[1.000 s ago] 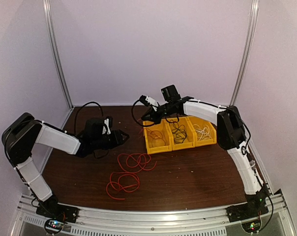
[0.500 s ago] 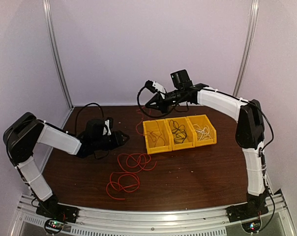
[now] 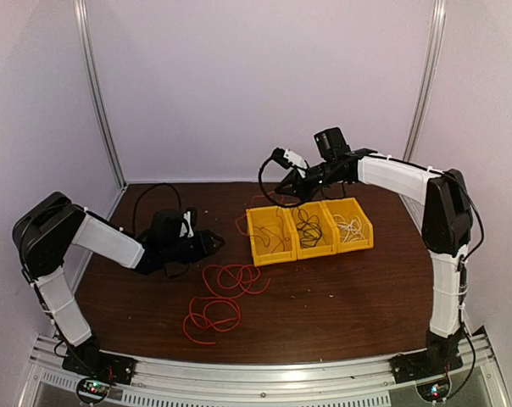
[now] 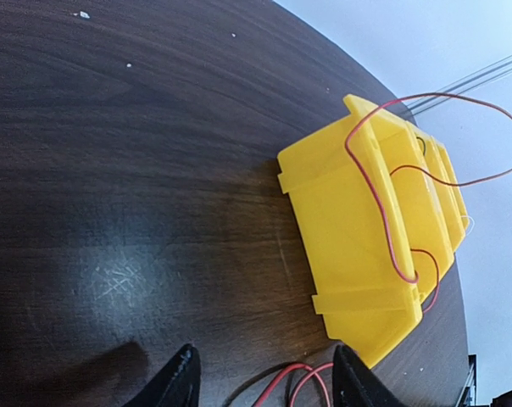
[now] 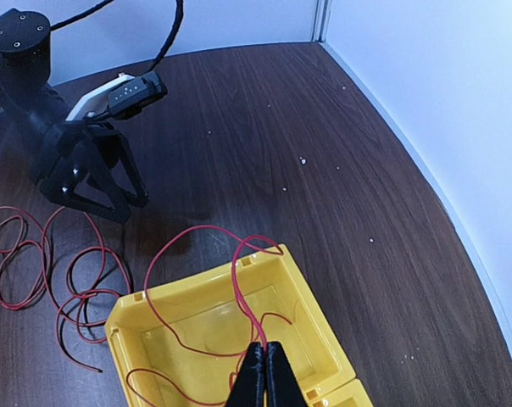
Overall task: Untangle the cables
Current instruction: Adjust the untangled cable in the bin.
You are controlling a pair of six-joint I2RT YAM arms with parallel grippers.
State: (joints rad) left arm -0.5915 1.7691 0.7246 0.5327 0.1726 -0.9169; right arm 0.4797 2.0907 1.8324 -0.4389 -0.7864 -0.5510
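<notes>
Dark wood table (image 3: 341, 297) carries three yellow bins (image 3: 317, 248) towards its far side. Red cable (image 3: 226, 278): loops on the table in front of the bins, one strand rising from the left bin, pinched by the right gripper (image 5: 263, 356) above it. Black cable (image 3: 307, 225) in the middle bin; white cable (image 3: 349, 226) apparently in the right bin. Left gripper (image 4: 264, 386) spread, low, holding nothing.

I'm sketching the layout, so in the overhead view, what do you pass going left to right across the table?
Left end effector → left yellow bin → black cable → white cable. The red cable stretches across the first two, so it's left out.
</notes>
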